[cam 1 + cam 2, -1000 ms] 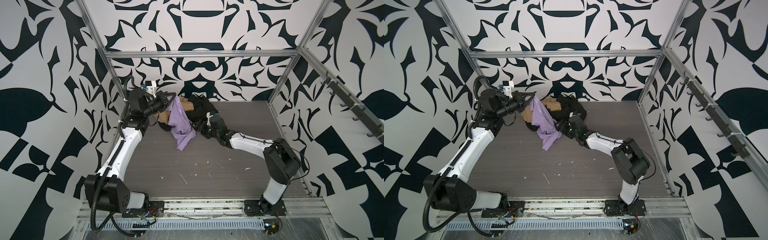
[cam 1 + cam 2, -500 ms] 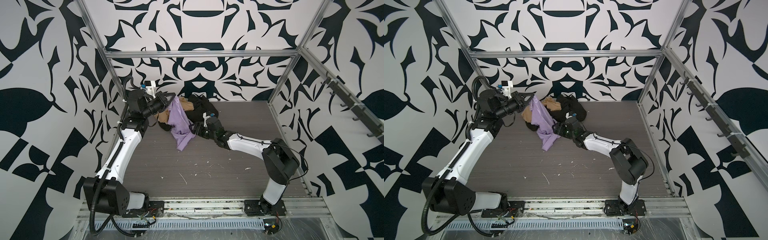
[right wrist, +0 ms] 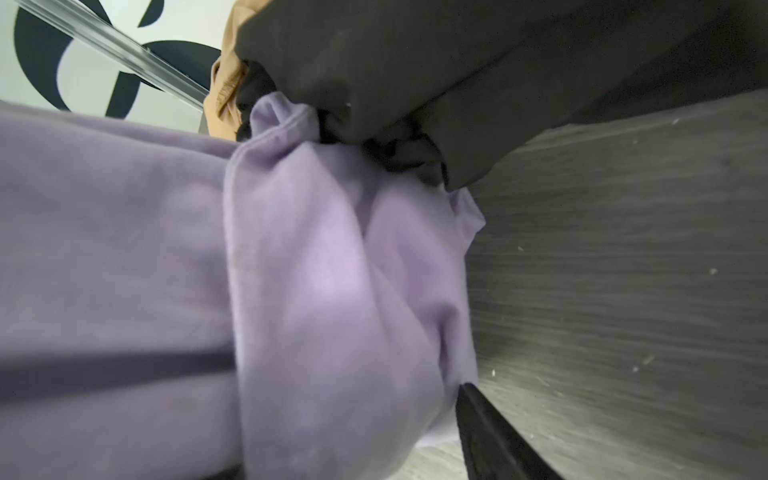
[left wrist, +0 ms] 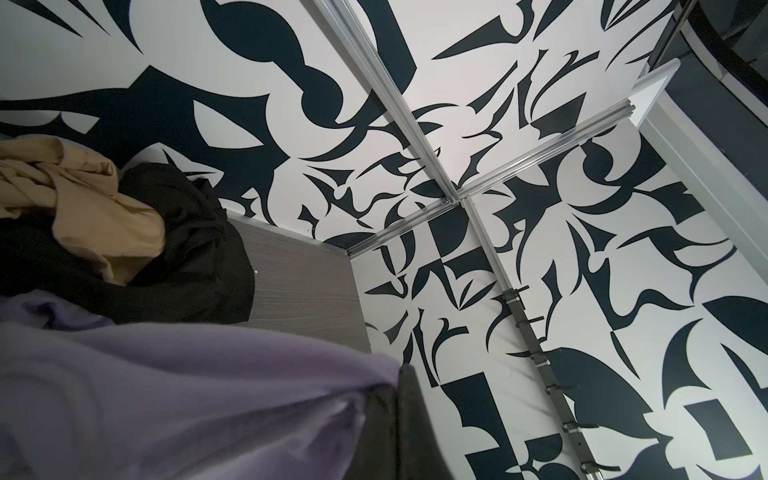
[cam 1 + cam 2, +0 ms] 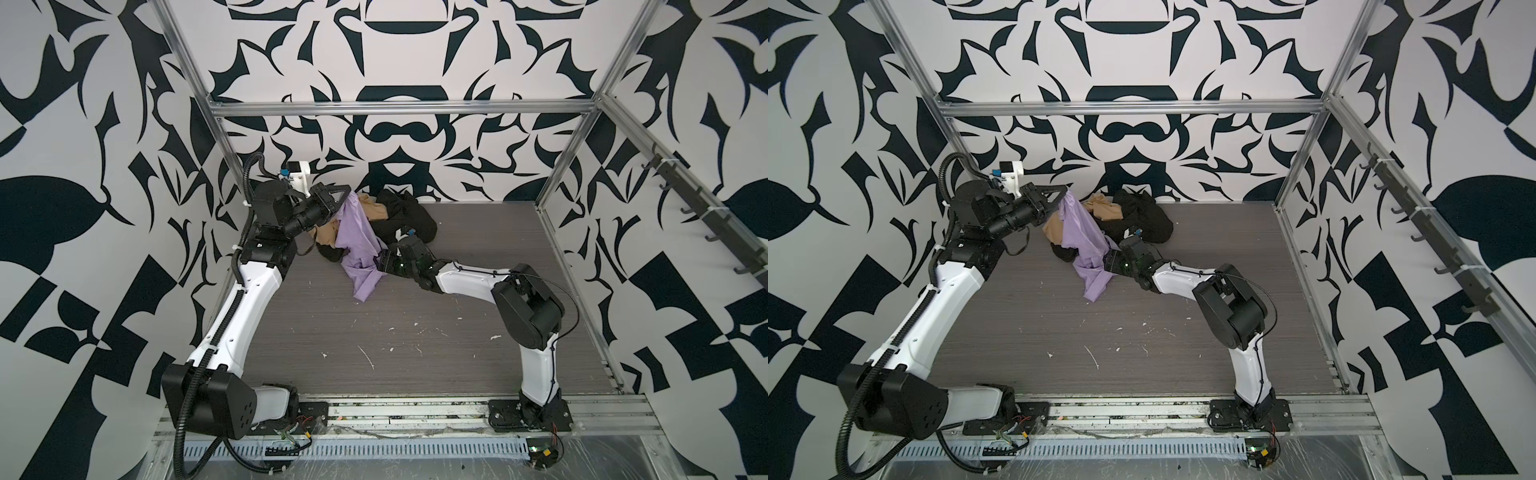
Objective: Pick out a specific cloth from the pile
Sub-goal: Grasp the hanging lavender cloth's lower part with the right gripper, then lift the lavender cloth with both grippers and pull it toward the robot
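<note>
The cloth (image 5: 358,239) (image 5: 1084,239) is lavender and hangs stretched from the pile down to the grey floor. My left gripper (image 5: 347,198) (image 5: 1064,192) is shut on its top edge, lifted at the pile's left side; in the left wrist view the cloth (image 4: 187,395) is pinched at the closed fingers (image 4: 409,415). My right gripper (image 5: 380,264) (image 5: 1106,264) lies low against the cloth's lower fold, open. In the right wrist view the cloth (image 3: 332,291) fills the space beside one black finger (image 3: 486,432); the other finger is hidden. The pile holds a tan garment (image 5: 372,208) and a black garment (image 5: 409,218).
The pile sits against the patterned back wall near the left corner post (image 5: 220,137). A rail of hooks (image 5: 706,216) runs along the right wall. White scraps (image 5: 368,357) dot the floor in front.
My right gripper has come down a little at the cloth's lower fold, and its jaws have narrowed a little. The left gripper holds the cloth in nearly the same place.
</note>
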{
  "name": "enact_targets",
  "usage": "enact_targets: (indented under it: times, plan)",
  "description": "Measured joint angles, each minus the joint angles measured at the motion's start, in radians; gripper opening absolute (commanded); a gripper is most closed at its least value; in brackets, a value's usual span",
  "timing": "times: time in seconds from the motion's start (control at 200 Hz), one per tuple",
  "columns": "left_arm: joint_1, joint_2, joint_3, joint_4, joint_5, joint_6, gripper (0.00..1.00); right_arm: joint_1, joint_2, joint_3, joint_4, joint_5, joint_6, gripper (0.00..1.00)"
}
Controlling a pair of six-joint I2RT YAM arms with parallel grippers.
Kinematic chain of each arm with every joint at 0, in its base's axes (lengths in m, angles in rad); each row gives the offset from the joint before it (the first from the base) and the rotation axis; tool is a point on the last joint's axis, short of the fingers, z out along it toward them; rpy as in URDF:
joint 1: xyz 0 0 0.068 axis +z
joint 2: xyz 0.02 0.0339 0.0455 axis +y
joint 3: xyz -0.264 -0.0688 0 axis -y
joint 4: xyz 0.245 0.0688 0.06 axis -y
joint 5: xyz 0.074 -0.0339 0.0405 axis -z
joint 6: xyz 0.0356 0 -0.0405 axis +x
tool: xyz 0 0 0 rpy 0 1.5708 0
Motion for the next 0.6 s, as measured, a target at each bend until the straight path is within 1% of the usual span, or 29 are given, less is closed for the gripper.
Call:
enact_targets:
  times: [0.07, 0.105, 0.185, 0.24, 0.265, 0.345, 0.6]
  plan:
    - [0.000, -0.002, 0.000, -0.002, 0.000, 0.000, 0.00, 0.000, 0.000, 0.002, 0.001, -0.002, -0.021, 0.60]
    - [0.000, -0.002, 0.000, -0.002, 0.001, 0.000, 0.00, 0.000, 0.000, 0.002, 0.000, -0.005, -0.036, 0.55]
    - [0.000, -0.002, 0.000, -0.004, 0.004, 0.000, 0.00, 0.000, -0.002, 0.002, 0.002, -0.013, -0.063, 0.35]
    - [0.000, -0.001, 0.000, -0.005, 0.006, -0.001, 0.00, 0.000, -0.003, 0.002, 0.004, -0.019, -0.073, 0.23]
    - [-0.002, -0.001, 0.000, -0.006, 0.008, -0.001, 0.00, 0.000, -0.004, 0.002, 0.006, -0.023, -0.068, 0.16]
    - [-0.002, -0.001, 0.000, -0.013, 0.009, -0.001, 0.00, 0.000, -0.014, 0.002, 0.006, -0.031, -0.088, 0.00]
    - [-0.002, -0.001, 0.000, -0.016, 0.009, -0.008, 0.02, 0.000, -0.091, -0.023, 0.007, -0.028, -0.093, 0.00]
